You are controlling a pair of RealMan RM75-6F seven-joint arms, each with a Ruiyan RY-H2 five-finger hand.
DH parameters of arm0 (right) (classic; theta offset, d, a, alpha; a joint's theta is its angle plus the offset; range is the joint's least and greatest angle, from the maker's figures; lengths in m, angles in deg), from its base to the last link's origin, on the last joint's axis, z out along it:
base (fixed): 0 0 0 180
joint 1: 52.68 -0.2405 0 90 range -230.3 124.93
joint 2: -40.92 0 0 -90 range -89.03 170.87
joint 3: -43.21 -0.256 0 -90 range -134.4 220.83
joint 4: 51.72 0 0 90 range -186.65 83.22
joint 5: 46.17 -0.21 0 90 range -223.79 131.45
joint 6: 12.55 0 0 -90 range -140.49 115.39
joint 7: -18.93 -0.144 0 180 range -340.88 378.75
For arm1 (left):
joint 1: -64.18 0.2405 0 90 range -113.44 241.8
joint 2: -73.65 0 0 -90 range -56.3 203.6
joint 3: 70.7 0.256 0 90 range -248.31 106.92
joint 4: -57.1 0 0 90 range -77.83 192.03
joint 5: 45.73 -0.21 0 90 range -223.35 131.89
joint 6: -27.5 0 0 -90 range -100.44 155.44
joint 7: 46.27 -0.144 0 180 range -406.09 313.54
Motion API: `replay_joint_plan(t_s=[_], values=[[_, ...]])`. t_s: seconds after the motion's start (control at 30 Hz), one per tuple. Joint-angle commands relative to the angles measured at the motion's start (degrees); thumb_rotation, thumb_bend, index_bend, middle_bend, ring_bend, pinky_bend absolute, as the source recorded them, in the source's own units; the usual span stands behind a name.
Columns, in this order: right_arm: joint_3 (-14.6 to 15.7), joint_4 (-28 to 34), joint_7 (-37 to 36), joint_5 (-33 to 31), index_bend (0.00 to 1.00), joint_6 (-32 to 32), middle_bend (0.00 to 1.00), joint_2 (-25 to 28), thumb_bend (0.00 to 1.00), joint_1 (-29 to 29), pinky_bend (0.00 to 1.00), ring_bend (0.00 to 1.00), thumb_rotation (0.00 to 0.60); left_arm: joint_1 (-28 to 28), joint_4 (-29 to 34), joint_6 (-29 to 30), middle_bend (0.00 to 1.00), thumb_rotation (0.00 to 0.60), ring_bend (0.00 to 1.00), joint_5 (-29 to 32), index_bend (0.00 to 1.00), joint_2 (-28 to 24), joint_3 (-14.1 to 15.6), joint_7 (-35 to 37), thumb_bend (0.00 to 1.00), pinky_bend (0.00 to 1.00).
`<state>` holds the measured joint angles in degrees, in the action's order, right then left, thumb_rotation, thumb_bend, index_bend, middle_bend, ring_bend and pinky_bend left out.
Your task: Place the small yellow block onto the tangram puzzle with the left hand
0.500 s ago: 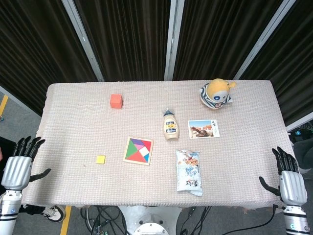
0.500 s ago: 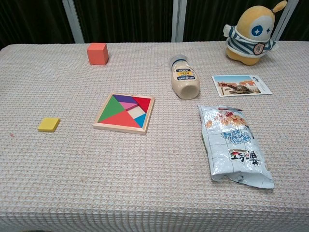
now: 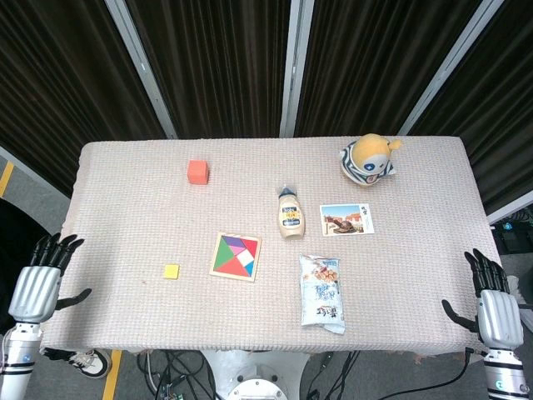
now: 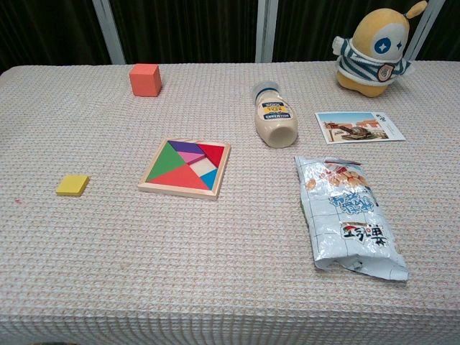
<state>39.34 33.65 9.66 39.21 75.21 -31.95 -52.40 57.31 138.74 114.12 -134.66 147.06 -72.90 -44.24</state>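
Observation:
The small yellow block (image 3: 171, 271) (image 4: 72, 185) lies flat on the cloth, a short way left of the tangram puzzle (image 3: 236, 257) (image 4: 186, 167), a square wooden frame filled with coloured pieces. My left hand (image 3: 39, 282) hangs off the table's left edge in the head view, fingers spread and holding nothing, well left of the block. Off the right edge hangs my right hand (image 3: 495, 304), likewise open and empty. Neither hand shows in the chest view.
An orange cube (image 3: 197, 171) sits at the back left. A bottle (image 3: 289, 214) lies behind the puzzle, a postcard (image 3: 346, 219) to its right, a snack bag (image 3: 321, 292) in front. A plush toy (image 3: 366, 158) stands at the back right.
My left hand has shifted slightly down and to the right beside the table edge. Everything on the table stays where it was.

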Motion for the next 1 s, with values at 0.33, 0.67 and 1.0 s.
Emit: replay_joint_plan(t_s=[0.33, 0.67, 1.0], values=[[0.29, -1.03, -1.93, 0.34, 0.0, 0.29, 0.0, 0.5, 0.13, 0.3, 0.0, 0.0, 0.6, -3.75, 2.5, -5.67, 0.11, 0.6, 0.0, -1.53, 0.14, 1.63, 0.87, -1.36, 0.09, 0.05], [-0.48, -0.96, -2.9, 0.35, 0.0, -0.18, 0.0, 0.74, 0.13, -0.57, 0.0, 0.0, 0.6, -9.44, 4.7, -14.13, 0.11, 0.6, 0.0, -1.38, 0.14, 3.55, 0.74, -1.14, 0.09, 0.04], [-1.29, -1.08, -3.84, -0.65, 0.0, -1.11, 0.0, 0.85, 0.13, -1.34, 0.0, 0.0, 0.6, -14.21, 3.57, -22.77, 0.11, 0.6, 0.0, 2.47, 0.17, 6.32, 0.19, 1.83, 0.09, 0.04]])
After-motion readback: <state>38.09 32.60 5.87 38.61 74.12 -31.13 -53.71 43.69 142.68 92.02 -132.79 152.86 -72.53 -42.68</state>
